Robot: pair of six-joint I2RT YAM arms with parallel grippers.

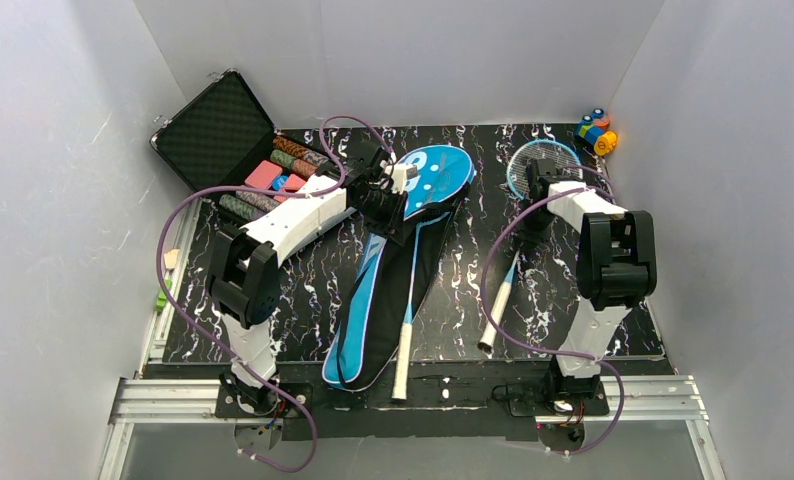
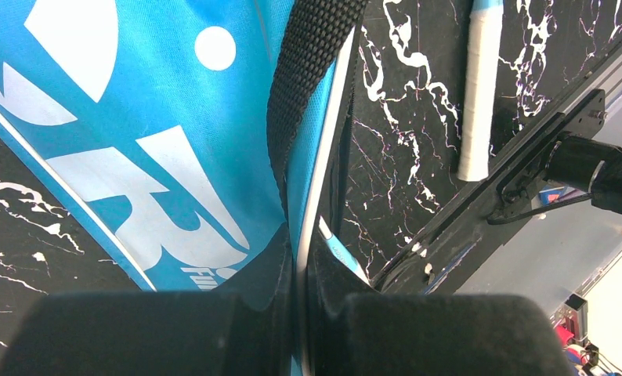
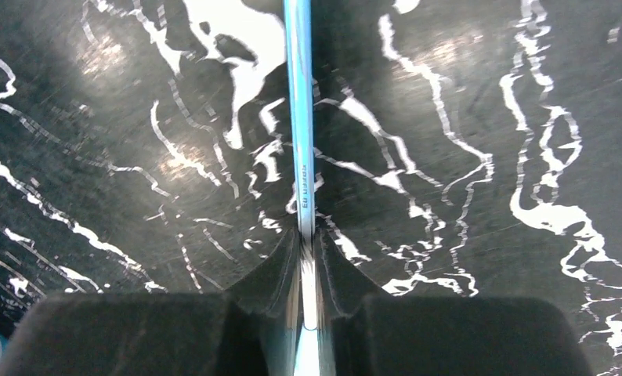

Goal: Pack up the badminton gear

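Two rackets, one blue bag. The first racket lies on the bag at centre, the bag's edge pinched by the left claw. The right claw pinches the second racket, centre-right. Black marbled table, white walls.

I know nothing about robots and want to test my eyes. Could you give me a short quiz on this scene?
1. True or false: the racket on the right lies inside the blue bag.
2. The jaws of the right arm are closed on that racket's: A) strings B) shaft C) grip.
3. Fill in: the open black case stands at the table's far ____ corner.
Key: 1 false; 2 B; 3 left.
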